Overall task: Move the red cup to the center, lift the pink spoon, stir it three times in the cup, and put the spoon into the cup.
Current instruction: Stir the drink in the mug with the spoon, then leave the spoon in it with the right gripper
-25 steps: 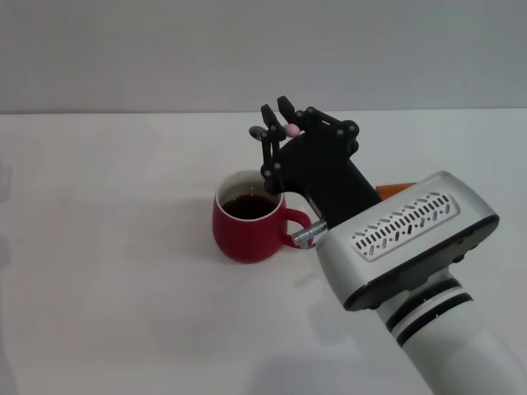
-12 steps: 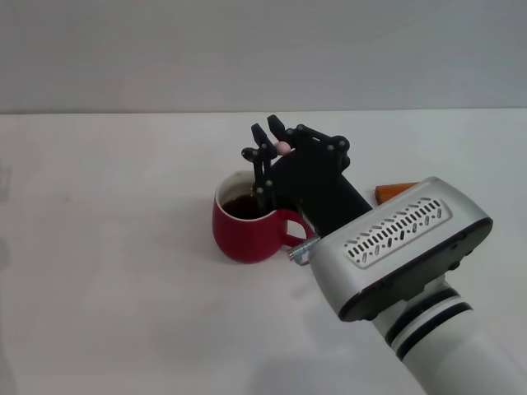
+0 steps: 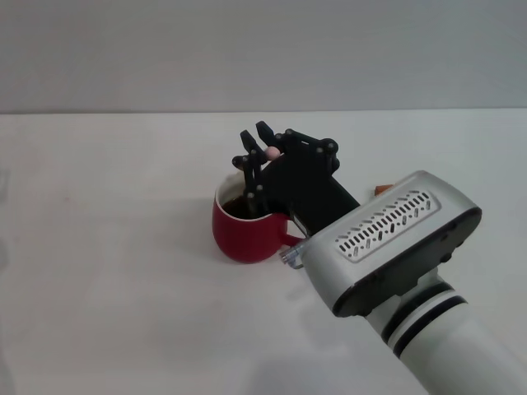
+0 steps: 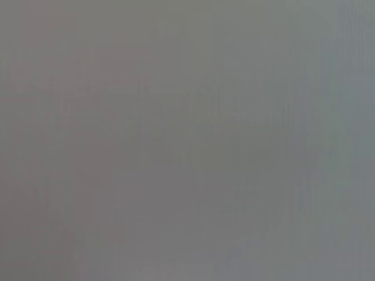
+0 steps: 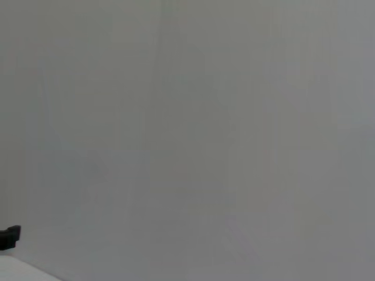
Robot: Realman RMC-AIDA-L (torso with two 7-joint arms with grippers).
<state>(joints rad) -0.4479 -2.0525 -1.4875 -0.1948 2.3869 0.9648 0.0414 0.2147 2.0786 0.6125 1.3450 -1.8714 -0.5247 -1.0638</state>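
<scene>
The red cup stands on the white table in the head view, with dark liquid inside; its handle is mostly hidden behind my right arm. My right gripper is above the cup's mouth, shut on the pink spoon. Only the pale pink end of the spoon shows between the fingers; the rest is hidden behind the black fingers, which point level above the cup. My left gripper is not in view. The left wrist view shows only blank grey; the right one is grey too, with a small black part and a bit of white in its lower left corner.
A small bit of an orange-brown block shows behind my right arm. The white table spreads to the left and front of the cup. A grey wall rises behind the table.
My right gripper with the spoon has moved left and a little down, from beside the cup's right rim to over its mouth. The arm now covers more of the orange-brown block and the handle.
</scene>
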